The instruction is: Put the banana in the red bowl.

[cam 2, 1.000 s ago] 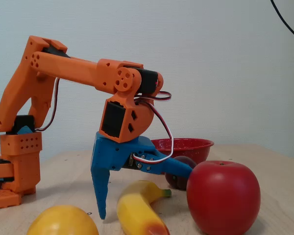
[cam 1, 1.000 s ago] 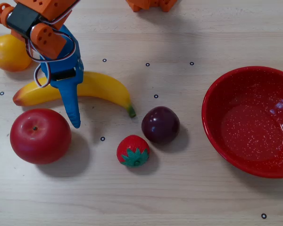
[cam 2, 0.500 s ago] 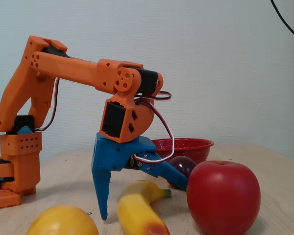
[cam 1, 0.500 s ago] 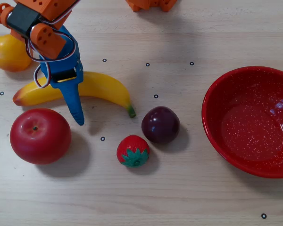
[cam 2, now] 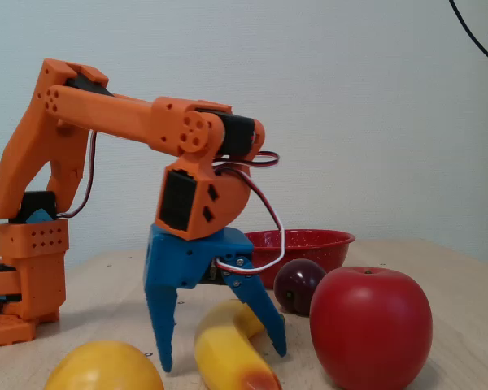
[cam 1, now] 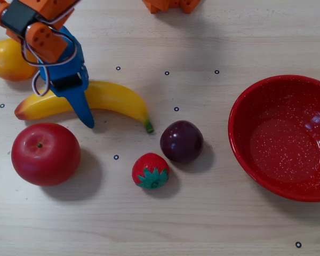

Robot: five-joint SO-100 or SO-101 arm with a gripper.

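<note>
Overhead view: the blue gripper [cam 1: 77, 101] hangs over the thick part of the banana [cam 1: 109, 98], which lies flat on the wooden tabletop [cam 1: 202, 224]. One blue finger [cam 1: 83, 109] crosses the fruit and its tip reaches the tabletop on the near side. The banana's orange-red end points left of the gripper, its green tip right and down. A yellow-orange fruit [cam 1: 5, 60] sits up-left of the gripper, partly under the arm. An apple [cam 1: 45, 153] lies just below-left of the gripper, near the banana but apart from it. A strawberry [cam 1: 150, 170] and a dark plum [cam 1: 181, 141] lie down-right of it. The bowl [cam 1: 245, 149] stands well to the right, cut off by the frame edge, nothing inside it.

Fixed view: the gripper [cam 2: 220, 357] is spread wide, one finger on each side of the banana [cam 2: 228, 349], tips down near the tabletop [cam 2: 464, 325]; it grips nothing. The apple [cam 2: 370, 325] stands just right of the gripper, the plum [cam 2: 297, 284] behind it, the bowl [cam 2: 309, 244] farther back. The yellow-orange fruit [cam 2: 106, 370] is at lower left.
</note>
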